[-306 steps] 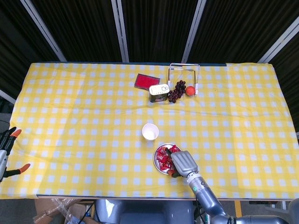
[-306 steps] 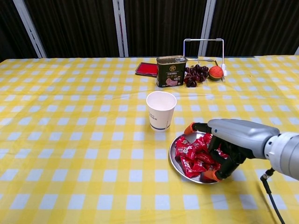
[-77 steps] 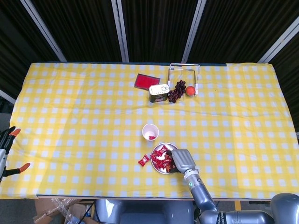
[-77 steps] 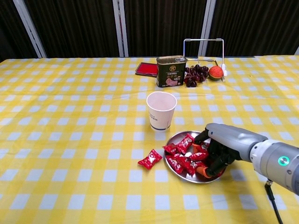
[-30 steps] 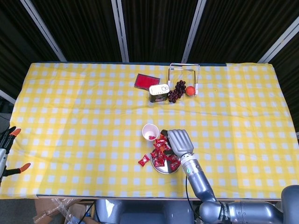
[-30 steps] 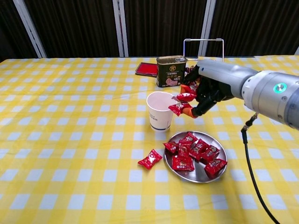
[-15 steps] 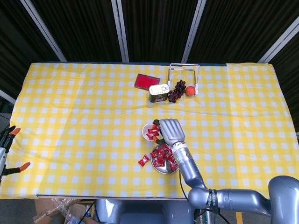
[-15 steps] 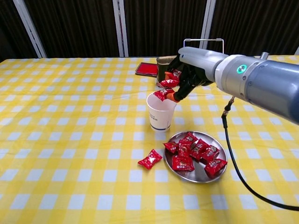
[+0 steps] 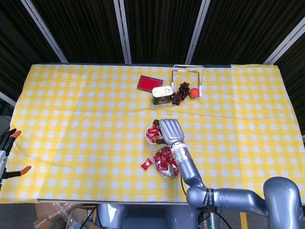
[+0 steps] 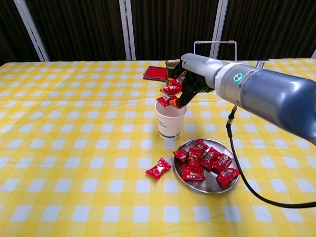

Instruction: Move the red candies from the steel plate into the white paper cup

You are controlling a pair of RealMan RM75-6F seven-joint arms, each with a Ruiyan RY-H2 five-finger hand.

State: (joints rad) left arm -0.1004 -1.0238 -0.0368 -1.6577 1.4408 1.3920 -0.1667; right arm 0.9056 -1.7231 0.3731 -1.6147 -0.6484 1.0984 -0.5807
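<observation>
In the chest view, the right hand (image 10: 190,79) hangs just above the mouth of the white paper cup (image 10: 170,121), near the centre of the frame, its fingers curled around a small clutch of red candies (image 10: 168,96) that stick out toward the left over the cup's rim. The head view shows the same hand (image 9: 170,130) from above, covering the right side of the cup (image 9: 152,135), with red wrappers visible at the cup's opening.

The steel plate (image 10: 210,183) sits on the surface just below and to the right of the cup in the chest view, close to it but apart. Several more red candies lie heaped on the plate (image 10: 207,160), mostly toward its left and centre. One stray candy (image 10: 158,168) lies on the yellow checked cloth (image 10: 74,148) just left of the plate, off its rim; in the head view it shows at (image 9: 146,164).

Toward the top centre of the chest view stand a green tin (image 10: 174,74), partly hidden behind the hand, a flat red packet (image 10: 155,73) to its left, and a white wire frame (image 10: 215,52) behind.

The left hand (image 9: 5,157) shows only at the far left edge of the head view, orange-tipped fingers spread apart and holding nothing.
</observation>
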